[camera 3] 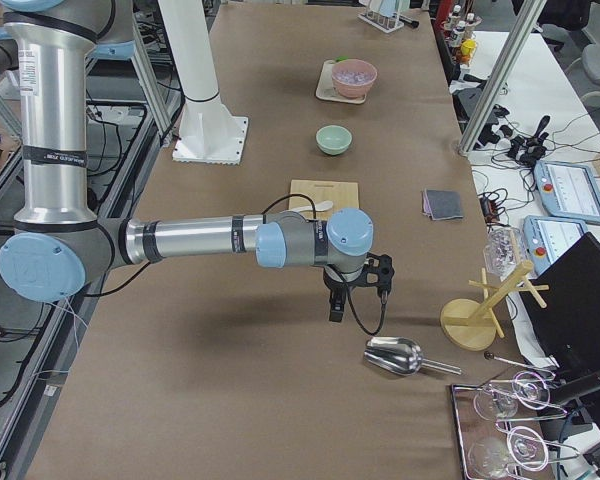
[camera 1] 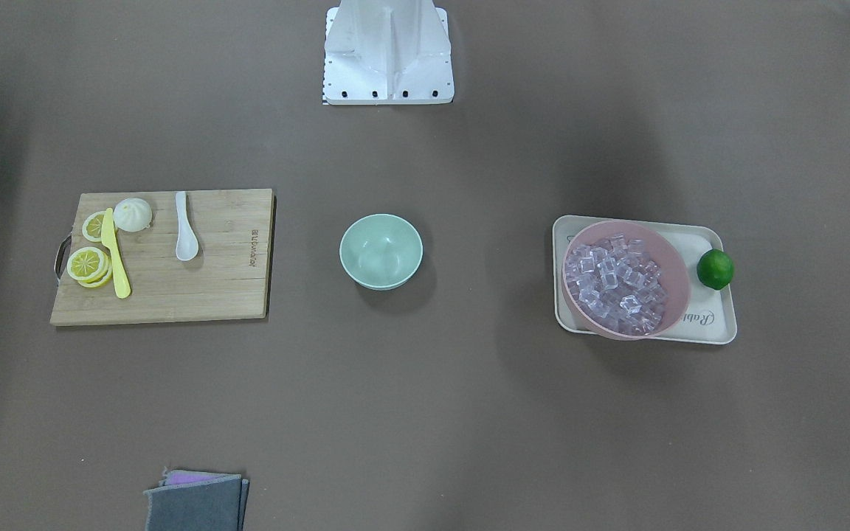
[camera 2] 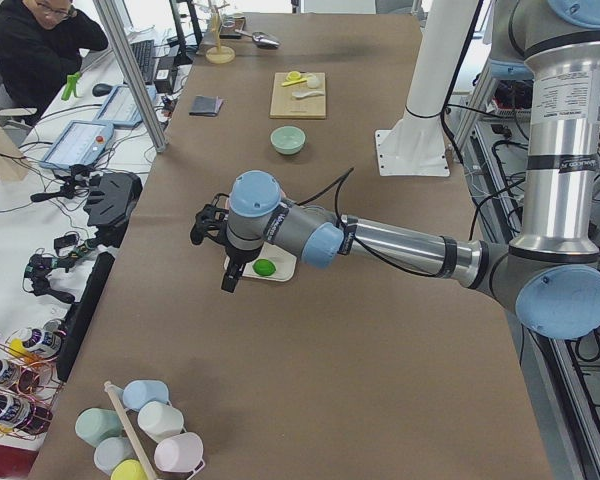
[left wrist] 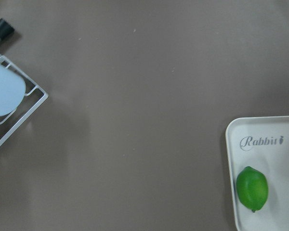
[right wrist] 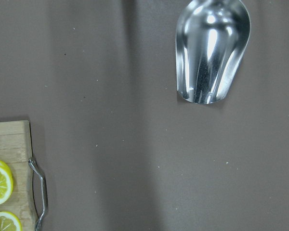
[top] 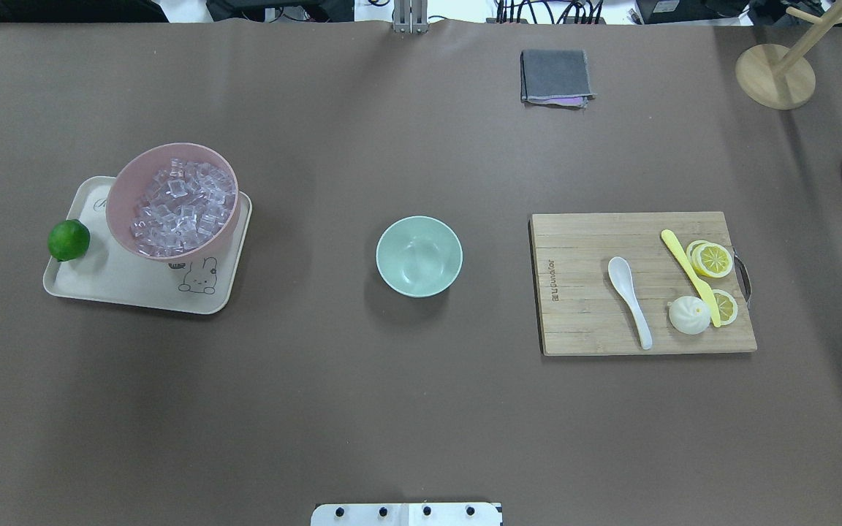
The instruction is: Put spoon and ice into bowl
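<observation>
The white spoon (top: 629, 299) lies on the wooden cutting board (top: 582, 321), to the right of the mint-green bowl (top: 419, 256), which stands empty at the table's middle. The ice (top: 181, 208) fills the pink bowl (top: 118, 197) on the cream tray (top: 121, 281) at the left. My left gripper (camera 2: 230, 275) hovers by the tray's lime end. My right gripper (camera 3: 335, 305) hovers past the board, near a metal scoop (camera 3: 392, 355). Both grippers show only in the side views, and both are open.
A lime (top: 69, 239) sits on the tray. A yellow knife (top: 688, 274), lemon slices (top: 712, 258) and a white bun (top: 688, 315) lie on the board. A folded grey cloth (top: 555, 76) and a wooden stand (top: 775, 73) are at the far side.
</observation>
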`<state>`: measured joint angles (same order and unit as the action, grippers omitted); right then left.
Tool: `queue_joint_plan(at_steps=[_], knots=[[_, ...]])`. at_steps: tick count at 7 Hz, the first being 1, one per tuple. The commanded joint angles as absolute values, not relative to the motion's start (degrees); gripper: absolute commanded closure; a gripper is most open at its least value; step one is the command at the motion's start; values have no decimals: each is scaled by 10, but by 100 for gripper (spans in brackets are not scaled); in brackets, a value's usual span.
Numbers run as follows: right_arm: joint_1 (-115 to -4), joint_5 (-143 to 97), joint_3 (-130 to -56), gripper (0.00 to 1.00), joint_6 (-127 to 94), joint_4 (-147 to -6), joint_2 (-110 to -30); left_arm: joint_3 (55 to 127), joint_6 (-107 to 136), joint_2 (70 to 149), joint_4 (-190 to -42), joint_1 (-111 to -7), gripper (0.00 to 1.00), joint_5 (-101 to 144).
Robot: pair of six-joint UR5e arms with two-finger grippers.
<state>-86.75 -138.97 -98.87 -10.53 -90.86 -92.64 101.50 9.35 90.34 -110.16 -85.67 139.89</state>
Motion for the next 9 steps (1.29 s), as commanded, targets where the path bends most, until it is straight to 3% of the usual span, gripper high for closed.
queue_joint_plan(at_steps=[1, 3, 4, 7, 9], knots=[[-867, -1401, -989, 0, -105, -908, -913, 1007, 156, 953, -1172, -825, 2, 1440], [-855, -1385, -991, 0, -104, -907, -886, 1012, 302, 1024, -1153, -768, 2, 1433], [-855, -1392, -1024, 0, -105, -912, -883, 1034, 412, 1047, -1149, -714, 2, 1377], [-833, -1393, -1015, 0, -106, -908, -887, 1055, 431, 1048, -1146, -586, 2, 1193], [-826, -1400, -1079, 0, -197, -906, -885, 1042, 486, 1049, -1149, -507, 2, 1084]])
